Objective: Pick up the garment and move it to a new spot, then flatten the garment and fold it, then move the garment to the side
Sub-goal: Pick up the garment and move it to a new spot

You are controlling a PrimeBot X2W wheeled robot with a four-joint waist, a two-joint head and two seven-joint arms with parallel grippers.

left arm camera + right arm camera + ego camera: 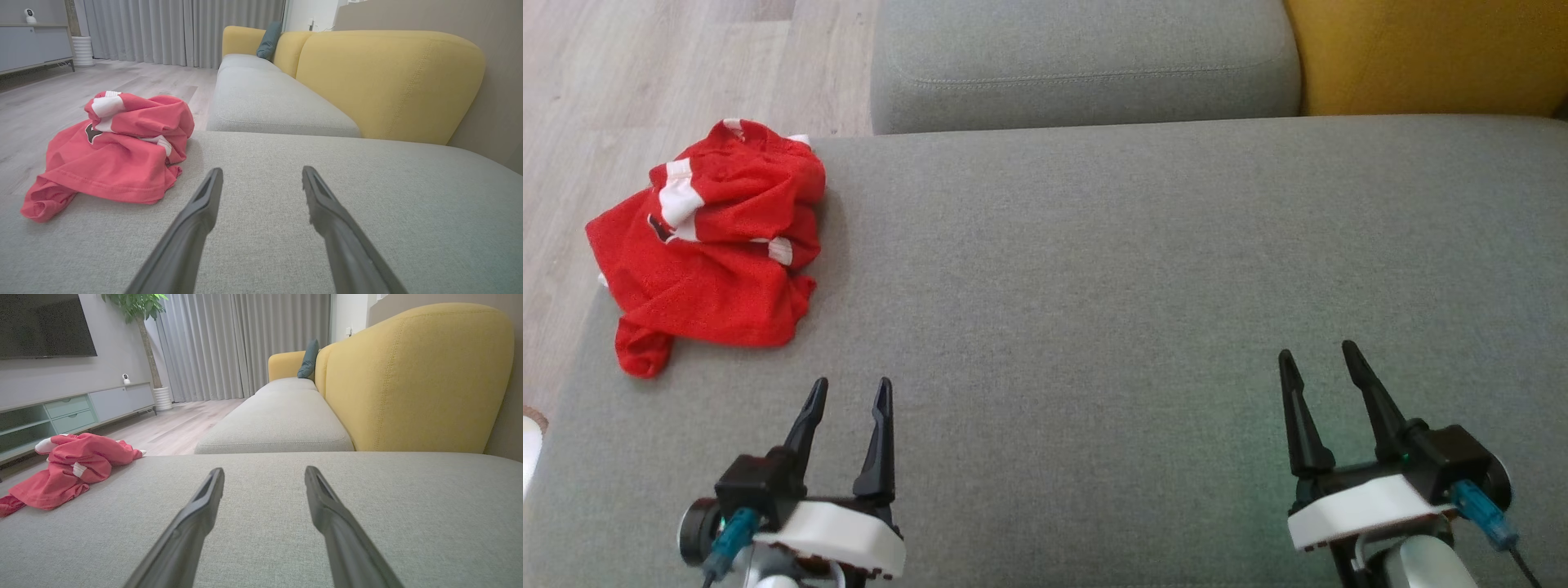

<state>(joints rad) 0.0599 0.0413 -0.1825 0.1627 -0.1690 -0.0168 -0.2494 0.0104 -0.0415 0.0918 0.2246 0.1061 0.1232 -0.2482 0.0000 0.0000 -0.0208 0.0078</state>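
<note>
Head view: garment sat crumpled at couch cushion's far-left edge, untouched. Left gripper and right gripper were both released, empty, near side, likely staged for pickup.

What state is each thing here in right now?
Garment: crumpled in a heap at the left edge of the cushion, not held.
Left gripper: open, empty.
Right gripper: open, empty.
</note>
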